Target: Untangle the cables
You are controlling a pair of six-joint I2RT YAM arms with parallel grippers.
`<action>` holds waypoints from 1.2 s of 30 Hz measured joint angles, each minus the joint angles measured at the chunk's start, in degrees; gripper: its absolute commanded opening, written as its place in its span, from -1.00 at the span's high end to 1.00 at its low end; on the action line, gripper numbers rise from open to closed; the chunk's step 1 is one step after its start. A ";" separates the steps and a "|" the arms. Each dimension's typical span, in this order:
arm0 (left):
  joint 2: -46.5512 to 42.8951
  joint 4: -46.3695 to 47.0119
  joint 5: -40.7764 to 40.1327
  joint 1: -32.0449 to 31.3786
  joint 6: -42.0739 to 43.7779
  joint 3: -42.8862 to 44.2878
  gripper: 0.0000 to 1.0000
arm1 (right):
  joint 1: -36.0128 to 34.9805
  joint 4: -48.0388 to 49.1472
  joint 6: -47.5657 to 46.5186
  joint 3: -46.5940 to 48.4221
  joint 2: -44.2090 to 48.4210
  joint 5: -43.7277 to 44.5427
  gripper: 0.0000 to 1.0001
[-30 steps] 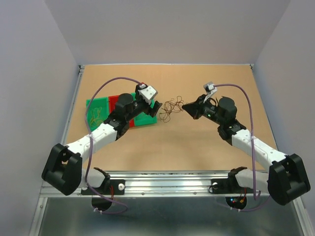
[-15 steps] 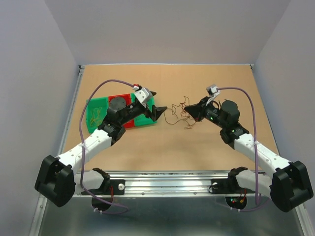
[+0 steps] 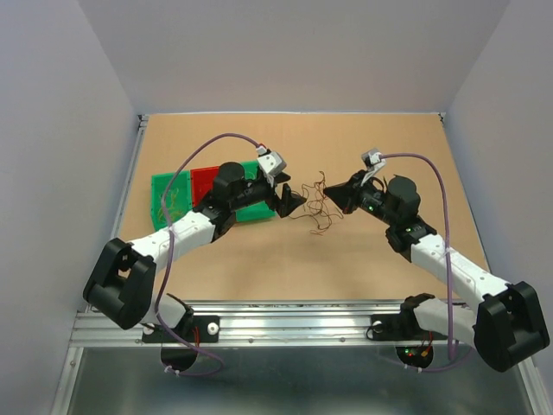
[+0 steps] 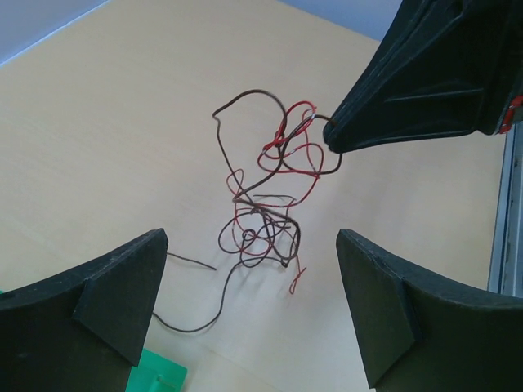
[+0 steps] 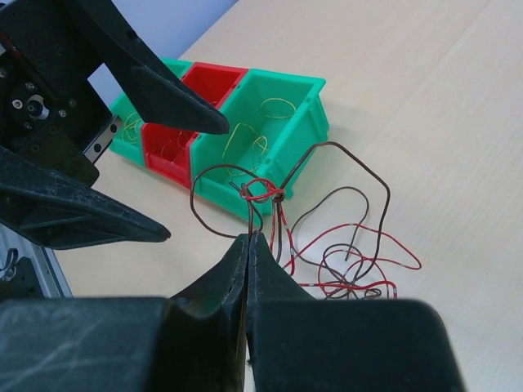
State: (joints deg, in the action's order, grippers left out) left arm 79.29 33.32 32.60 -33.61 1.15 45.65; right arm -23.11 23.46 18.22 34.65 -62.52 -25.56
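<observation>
A row of green and red bins (image 3: 186, 192) sits on the left of the brown table (image 3: 371, 259), just behind the left arm, which lies across part of them. In the right wrist view the nearest green bin (image 5: 282, 110) holds a few thin yellow wires (image 5: 245, 135), and a red bin (image 5: 204, 82) stands beside it. From that side, the dark fingers of the left gripper (image 5: 196, 175) stand in front of the row and cover part of the red bin. A metal rail (image 3: 285, 320) runs along the near edge of the table, and a thick purple cable (image 3: 203, 151) arches over the left arm.

The cables (image 3: 315, 203) lie near the middle of the table, between the two grippers. The left gripper (image 3: 290, 201) is spread wide, its fingers either side of the tangle and clear of it. The right gripper (image 3: 332, 195) has its fingers pressed together, pinching a strand at the top of the tangle.

The cables (image 4: 265, 196) are hair-thin brown and red wires. The upper loops hang lifted from the tip of the right gripper (image 4: 331, 137), where red wire winds around brown in a small knot. A looser clump rests on the table below, and one dark strand trails along the table towards the corner of a green bin
</observation>
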 measured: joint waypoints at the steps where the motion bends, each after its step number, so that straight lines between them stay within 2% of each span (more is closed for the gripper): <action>1: 0.20 -0.11 0.11 -0.33 -0.07 0.35 -0.88 | 0.00 0.09 -0.04 0.00 -0.15 -0.07 0.99; 4: 0.83 -0.17 0.44 -1.11 -0.15 1.62 -0.83 | 0.00 0.11 -0.04 0.00 -0.76 -0.44 0.99; 7: 2.01 -0.17 0.68 -1.64 -0.17 2.99 -0.68 | 0.00 0.11 -0.04 0.00 -1.11 -0.63 0.99; 10: 2.95 -0.37 0.63 -2.05 -0.22 3.37 -0.31 | 0.00 0.13 -0.04 0.00 -1.29 -0.90 0.99; 11: 3.26 -0.70 0.57 -2.08 -0.09 3.50 0.12 | 0.00 0.15 -0.02 0.00 -1.29 -1.07 0.99; 13: 4.35 -1.51 0.44 -2.21 0.39 4.35 0.58 | 0.00 0.20 -0.04 0.00 -1.29 -1.42 0.99; 14: 5.14 -1.99 0.33 -2.34 0.50 5.09 0.95 | 0.00 0.20 -0.02 0.00 -1.29 -1.53 0.99; 15: 5.40 -2.32 0.28 -2.40 0.66 5.42 1.00 | 0.00 0.22 -0.04 0.00 -1.29 -1.73 0.97; 18: 7.02 -3.89 -0.63 -2.71 1.86 6.99 1.00 | 0.00 0.20 -0.11 0.00 -1.29 -1.92 0.74; 19: 7.02 -4.42 -0.81 -2.71 2.12 6.99 1.00 | 0.00 0.17 -0.26 0.00 -1.29 -1.90 0.57; 22: 6.93 -4.94 -1.44 -2.71 3.06 6.99 1.00 | 0.00 0.09 -0.72 0.00 -1.29 -1.57 0.25; 23: 6.84 -5.33 -1.66 -2.69 3.52 6.99 1.00 | 0.00 -0.02 -1.01 0.00 -1.29 -1.11 0.05; 24: 6.67 -5.62 -1.77 -2.69 3.98 6.99 1.00 | 0.00 -0.11 -0.90 0.00 -1.29 -0.72 -0.01; 25: 6.38 -6.08 -1.84 -2.71 4.35 6.99 1.00 | -0.02 -0.28 -1.25 0.00 -1.27 0.20 -0.18; 28: 4.76 -7.02 -1.81 -2.71 5.73 6.78 1.00 | -0.11 -0.26 -1.79 -0.48 -0.74 3.02 -0.41; 29: 4.07 -7.10 -1.79 -2.71 6.16 6.58 1.00 | -0.11 -0.22 -1.99 -1.16 0.07 3.78 -0.54; 36: -1.31 -7.50 -1.51 -2.71 8.50 5.42 1.00 | -0.11 2.49 -3.89 -3.26 -0.42 3.63 -0.62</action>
State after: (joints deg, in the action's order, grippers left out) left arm 77.97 25.82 31.09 -36.32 9.65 51.07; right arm -23.22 25.96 14.33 31.40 -62.94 -21.93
